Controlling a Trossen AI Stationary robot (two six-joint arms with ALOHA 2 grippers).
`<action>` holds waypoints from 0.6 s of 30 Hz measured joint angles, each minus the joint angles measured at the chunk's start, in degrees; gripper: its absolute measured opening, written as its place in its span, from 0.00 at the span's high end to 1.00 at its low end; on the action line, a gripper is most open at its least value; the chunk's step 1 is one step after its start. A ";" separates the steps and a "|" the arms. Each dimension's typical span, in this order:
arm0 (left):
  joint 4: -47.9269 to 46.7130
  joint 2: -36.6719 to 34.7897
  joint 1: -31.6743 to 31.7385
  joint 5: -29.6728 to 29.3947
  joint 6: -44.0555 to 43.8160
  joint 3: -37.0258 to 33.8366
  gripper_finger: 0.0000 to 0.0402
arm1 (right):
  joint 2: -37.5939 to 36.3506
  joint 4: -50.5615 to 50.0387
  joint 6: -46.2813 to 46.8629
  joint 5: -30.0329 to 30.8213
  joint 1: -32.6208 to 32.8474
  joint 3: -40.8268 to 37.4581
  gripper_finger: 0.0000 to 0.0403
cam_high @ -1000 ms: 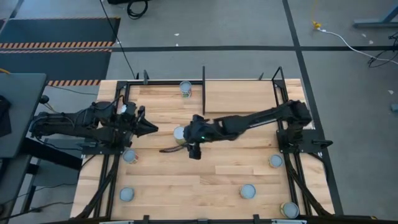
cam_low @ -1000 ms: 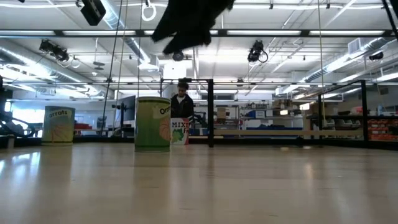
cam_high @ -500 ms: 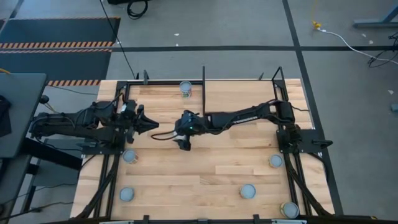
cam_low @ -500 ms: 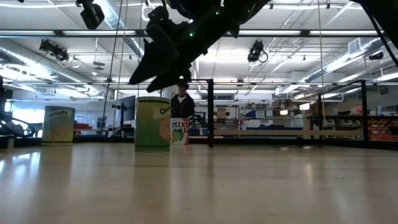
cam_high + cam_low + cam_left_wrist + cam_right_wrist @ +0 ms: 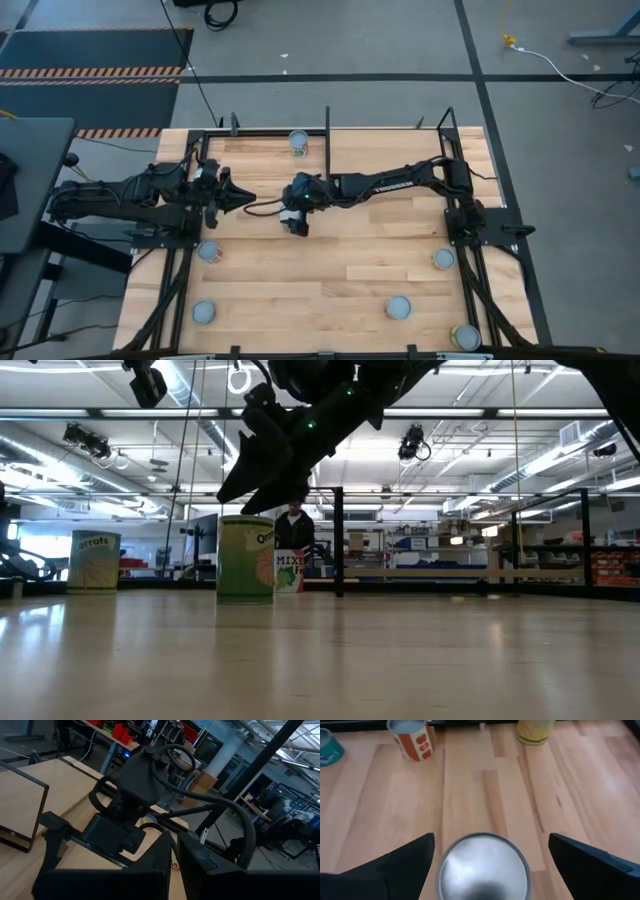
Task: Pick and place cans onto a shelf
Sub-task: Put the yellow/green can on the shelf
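Observation:
A green-labelled can (image 5: 245, 557) with a silvery lid (image 5: 484, 866) stands upright on the striped plank tabletop, left of centre. My right gripper (image 5: 491, 842) is open just above it, one finger on each side of the lid, touching nothing. The high view (image 5: 296, 218) shows it covering the can. My left gripper (image 5: 243, 203) is shut and empty, at the table's left, pointing toward the right gripper. The shelf (image 5: 385, 155), a smooth light-wood board framed by black uprights, lies at the far middle.
Other cans stand on the table: one at the far edge (image 5: 299, 142), two near the left (image 5: 208, 251) (image 5: 204, 313), three toward the near right (image 5: 399, 307) (image 5: 444, 259) (image 5: 466, 337). A person (image 5: 292, 525) stands in the room beyond.
My right gripper has moved toward the table's far left and come down over the green can, and now stands open around its lid. The can has stayed in place.

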 joint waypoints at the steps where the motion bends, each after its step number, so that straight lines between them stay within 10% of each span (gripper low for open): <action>1: 0.00 0.00 0.00 0.00 0.00 0.00 0.91 | 0.00 -0.15 0.00 -1.13 -0.09 0.00 0.01; 11: -1.26 -2.31 0.00 0.97 -3.22 0.13 0.91 | -0.02 0.24 -0.45 -2.22 -0.13 -2.91 0.01; 18: -24.94 -3.36 -0.02 -1.88 -3.44 8.34 0.91 | -0.02 5.10 -0.46 -1.53 0.02 -6.76 0.01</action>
